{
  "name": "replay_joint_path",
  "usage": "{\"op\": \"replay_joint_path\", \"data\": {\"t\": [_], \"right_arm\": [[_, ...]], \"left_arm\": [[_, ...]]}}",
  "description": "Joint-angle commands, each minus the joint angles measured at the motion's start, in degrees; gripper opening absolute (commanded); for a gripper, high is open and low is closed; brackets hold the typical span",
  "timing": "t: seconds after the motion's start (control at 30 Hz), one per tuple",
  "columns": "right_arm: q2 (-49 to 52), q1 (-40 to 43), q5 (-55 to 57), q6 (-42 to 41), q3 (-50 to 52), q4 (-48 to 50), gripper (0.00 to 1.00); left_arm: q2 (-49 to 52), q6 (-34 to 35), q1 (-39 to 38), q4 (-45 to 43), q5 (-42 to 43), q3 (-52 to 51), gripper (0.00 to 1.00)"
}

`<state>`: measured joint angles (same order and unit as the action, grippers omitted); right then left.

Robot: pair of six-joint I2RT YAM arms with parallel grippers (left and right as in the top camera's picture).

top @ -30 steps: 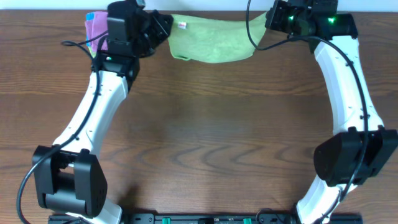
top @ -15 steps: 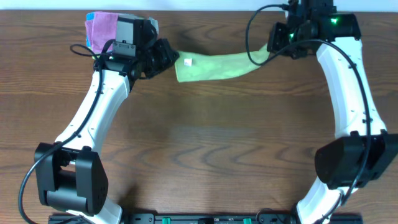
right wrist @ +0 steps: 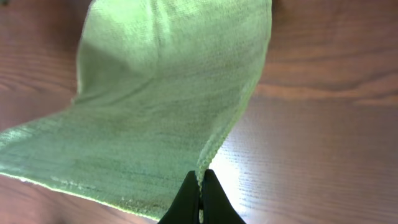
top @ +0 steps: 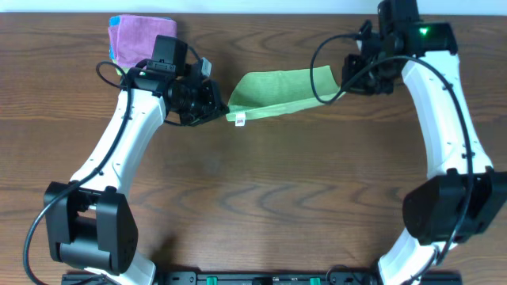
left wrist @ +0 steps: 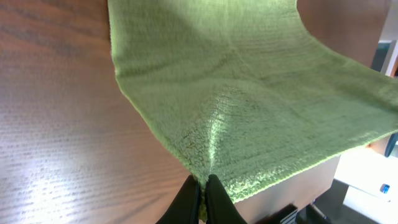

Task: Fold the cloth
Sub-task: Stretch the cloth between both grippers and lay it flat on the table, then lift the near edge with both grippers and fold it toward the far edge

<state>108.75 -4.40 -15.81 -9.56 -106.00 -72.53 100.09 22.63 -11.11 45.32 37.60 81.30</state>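
Above brown wood-grain table (top: 261,198): left fingers (left wrist: 187,201), right fingers (right wrist: 186,200) pinching green cloth (top: 277,91) corners.

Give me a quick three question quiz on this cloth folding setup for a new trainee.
1. How many claws are shut on the green cloth?
2. True or false: the cloth lies flat with nothing touching it.
3. What lies behind the left claw, near the table's far edge? A) a pink cloth B) a cup C) scissors

Key:
1. Two. The left claw and the right claw each pinch one end.
2. False. It is held up between them.
3. A
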Motion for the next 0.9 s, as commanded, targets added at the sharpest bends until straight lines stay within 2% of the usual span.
{"op": "replay_joint_path", "data": {"t": [0.0,0.33,0.5,0.67,0.87], "right_arm": [[-4.28,-0.87,-0.26,1.51,6.88,2.71,0.01],[-15.96,-1.73,-0.24,-0.68,33.81,14.75,0.01],[-19.3,-1.73,-0.24,-2.84,43.95,19.69,0.01],[-19.65,-1.88,-0.26,-4.37,50.01,21.46,0.01],[-19.67,-1.95,-0.24,-5.18,51.69,23.08,0.01]], "left_arm": [[0.28,-2.29,-0.85,0.98,0.37,-0.07,0.06],[0.28,-1.62,-6.03,0.68,-0.72,-9.01,0.06],[0.28,-1.92,-6.4,0.57,-3.21,-13.88,0.06],[0.28,-2.51,-6.45,0.48,-3.54,-16.13,0.06],[0.28,-2.51,-6.58,0.52,-3.72,-16.35,0.06]]}}
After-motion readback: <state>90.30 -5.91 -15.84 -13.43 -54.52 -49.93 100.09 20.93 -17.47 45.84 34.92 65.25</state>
